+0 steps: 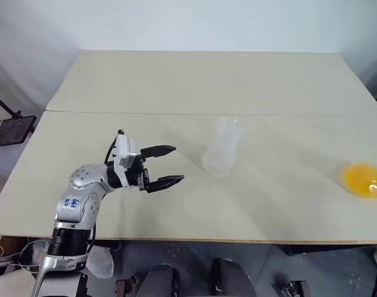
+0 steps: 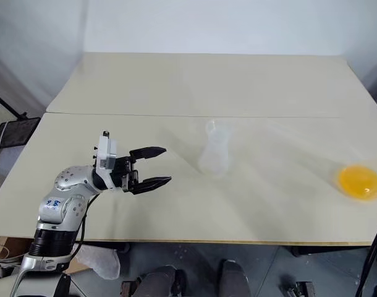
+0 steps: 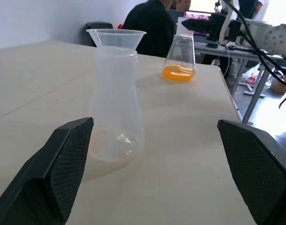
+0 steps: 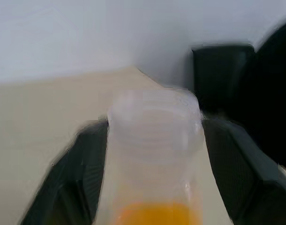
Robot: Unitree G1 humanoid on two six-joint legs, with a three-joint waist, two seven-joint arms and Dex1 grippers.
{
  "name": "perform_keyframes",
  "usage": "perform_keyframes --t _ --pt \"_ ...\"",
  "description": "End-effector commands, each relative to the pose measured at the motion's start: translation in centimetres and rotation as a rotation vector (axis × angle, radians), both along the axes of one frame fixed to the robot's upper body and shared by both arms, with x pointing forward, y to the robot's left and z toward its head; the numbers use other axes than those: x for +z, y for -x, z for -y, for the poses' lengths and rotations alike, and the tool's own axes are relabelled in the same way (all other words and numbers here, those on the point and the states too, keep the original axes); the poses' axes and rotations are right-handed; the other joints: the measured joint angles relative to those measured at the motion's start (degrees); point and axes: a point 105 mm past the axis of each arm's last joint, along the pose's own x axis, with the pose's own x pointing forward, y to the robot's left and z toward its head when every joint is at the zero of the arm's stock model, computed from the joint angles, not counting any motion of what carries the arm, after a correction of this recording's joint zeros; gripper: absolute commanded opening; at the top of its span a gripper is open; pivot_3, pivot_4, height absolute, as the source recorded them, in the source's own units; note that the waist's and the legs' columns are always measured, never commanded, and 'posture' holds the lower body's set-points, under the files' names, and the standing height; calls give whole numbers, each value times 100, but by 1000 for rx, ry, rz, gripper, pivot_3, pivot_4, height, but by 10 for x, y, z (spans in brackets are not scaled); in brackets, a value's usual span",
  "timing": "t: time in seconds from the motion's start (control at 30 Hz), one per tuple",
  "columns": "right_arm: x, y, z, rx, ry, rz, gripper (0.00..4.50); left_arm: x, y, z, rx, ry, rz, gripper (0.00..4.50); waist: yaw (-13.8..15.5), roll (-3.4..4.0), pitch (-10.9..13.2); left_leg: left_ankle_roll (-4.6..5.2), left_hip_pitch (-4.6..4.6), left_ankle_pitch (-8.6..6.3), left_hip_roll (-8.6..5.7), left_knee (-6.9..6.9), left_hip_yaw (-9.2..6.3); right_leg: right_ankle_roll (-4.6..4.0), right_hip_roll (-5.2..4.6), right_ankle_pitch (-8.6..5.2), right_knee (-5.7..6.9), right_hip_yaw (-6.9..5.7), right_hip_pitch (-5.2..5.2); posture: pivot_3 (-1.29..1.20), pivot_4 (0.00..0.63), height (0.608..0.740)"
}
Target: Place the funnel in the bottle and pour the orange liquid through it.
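The bottle (image 1: 223, 148) stood upright near the middle of the pale table (image 1: 194, 80), and it serves here as the landmark. The funnel (image 3: 116, 38) sat in the bottle's open mouth, its wide rim flaring above the neck. A faint orange tint showed at the bottom of the bottle in the left wrist view.

The left gripper (image 1: 165, 166) hovered to the left of the bottle, apart from it, pointing toward it over the table. Its 2 black fingers (image 3: 54, 171) were spread wide with nothing between them.

The orange liquid (image 1: 364, 179) lay well to the right of the bottle, close to the table's right edge. From the left wrist view it sat at the bottom of a second clear flask (image 3: 180, 56) with a narrow neck and wide base, standing upright beyond the bottle.

The right gripper (image 4: 154, 150) was at that second flask: in the right wrist view its 2 fingers (image 4: 84, 173) flanked the ribbed neck on both sides, closed in against it, with the orange liquid visible lower down between them.

A person in dark clothing (image 3: 152, 26) sat past the table's right edge.
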Motion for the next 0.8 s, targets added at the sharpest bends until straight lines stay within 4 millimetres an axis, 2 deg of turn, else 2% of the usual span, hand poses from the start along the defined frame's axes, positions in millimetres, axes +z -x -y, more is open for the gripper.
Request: perform_keyframes --t 0.03,0.13,0.3,0.53,0.7,0.8 --pt "12 -5 -45 190 32 97 2768 13 4 -1 -9 26 53 4500 -13 0 0 -2 1 0 2 -2 2 0 2 0 1 1 -2 0 150 740" --pt "11 -7 -82 335 72 125 2768 12 4 2 -15 31 52 4500 -10 1 0 -6 1 0 6 -6 3 -1 5 0 4 3 -8 0 150 740" --pt "6 -20 -114 440 113 113 2768 12 4 5 -25 37 49 4500 16 1 0 -6 1 0 -1 -6 3 0 0 0 3 4 -8 0 150 740" --pt "19 -40 -127 493 151 133 2768 15 5 3 7 49 65 4500 19 1 1 -6 0 0 -1 -6 1 0 -1 0 3 1 -9 0 150 740" --pt "44 -45 -139 539 294 162 2768 22 8 2 57 77 93 4500 20 5 4 -6 -4 0 -2 -6 1 0 -3 0 2 -1 -13 0 150 740" --pt "55 -48 -159 597 488 133 2768 26 11 4 90 103 109 4500 19 5 4 -6 -4 0 -2 -6 1 0 -4 0 1 -2 -12 0 150 740"
